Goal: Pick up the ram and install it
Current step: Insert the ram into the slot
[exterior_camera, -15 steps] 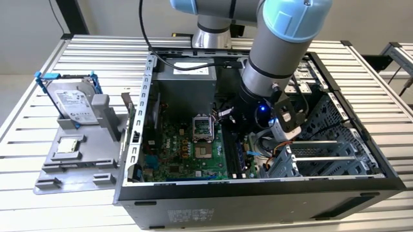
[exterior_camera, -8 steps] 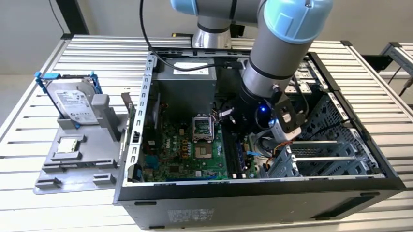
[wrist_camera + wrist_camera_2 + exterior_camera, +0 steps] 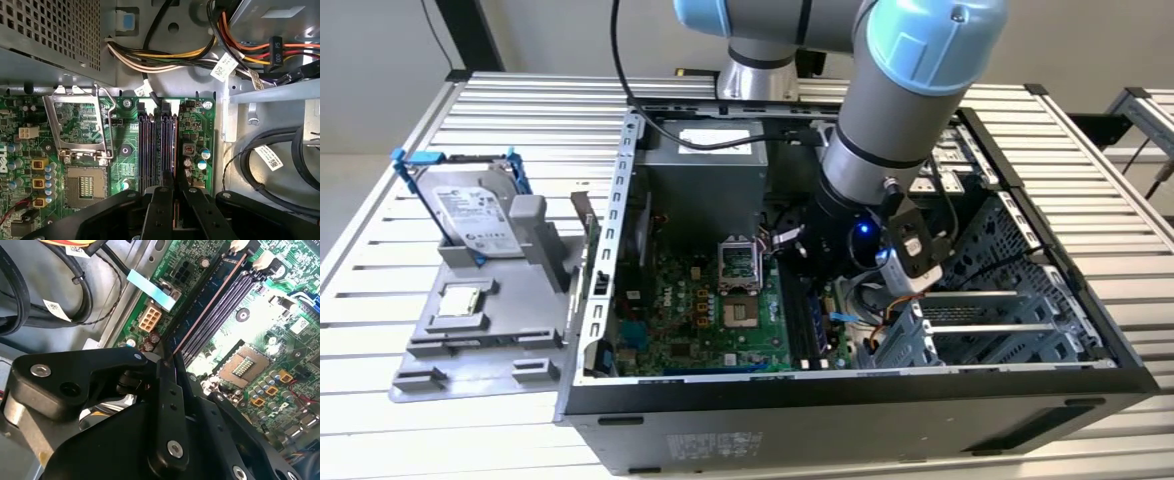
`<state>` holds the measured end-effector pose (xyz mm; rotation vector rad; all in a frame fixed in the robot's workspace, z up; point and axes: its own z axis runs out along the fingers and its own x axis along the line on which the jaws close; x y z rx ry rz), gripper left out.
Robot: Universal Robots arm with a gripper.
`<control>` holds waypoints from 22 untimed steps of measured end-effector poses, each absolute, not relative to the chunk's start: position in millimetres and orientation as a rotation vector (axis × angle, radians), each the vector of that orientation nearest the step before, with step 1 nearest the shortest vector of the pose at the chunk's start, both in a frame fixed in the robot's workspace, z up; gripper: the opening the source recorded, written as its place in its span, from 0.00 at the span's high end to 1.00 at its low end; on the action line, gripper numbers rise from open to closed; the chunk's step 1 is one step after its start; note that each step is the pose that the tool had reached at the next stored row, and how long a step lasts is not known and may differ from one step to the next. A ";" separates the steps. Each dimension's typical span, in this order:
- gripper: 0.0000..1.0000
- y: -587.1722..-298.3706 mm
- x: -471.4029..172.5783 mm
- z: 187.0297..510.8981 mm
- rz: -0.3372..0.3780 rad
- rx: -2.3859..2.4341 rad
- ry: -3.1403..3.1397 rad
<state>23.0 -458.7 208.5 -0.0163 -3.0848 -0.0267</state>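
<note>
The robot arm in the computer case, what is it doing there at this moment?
The robot arm reaches down into the open computer case. Its gripper is closed on the ram, which lies edge-down along the memory slots of the motherboard. Whether the stick is fully seated in a slot cannot be told.
</note>
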 end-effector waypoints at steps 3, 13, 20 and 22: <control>1.00 -458.6 23.1 207.9 -0.027 -0.016 -3.085; 0.00 -458.9 23.1 209.3 -0.031 -0.020 -3.085; 0.00 -458.5 23.1 240.3 -0.032 -0.032 -3.085; 0.00 -458.2 23.1 249.1 -0.032 -0.032 -3.085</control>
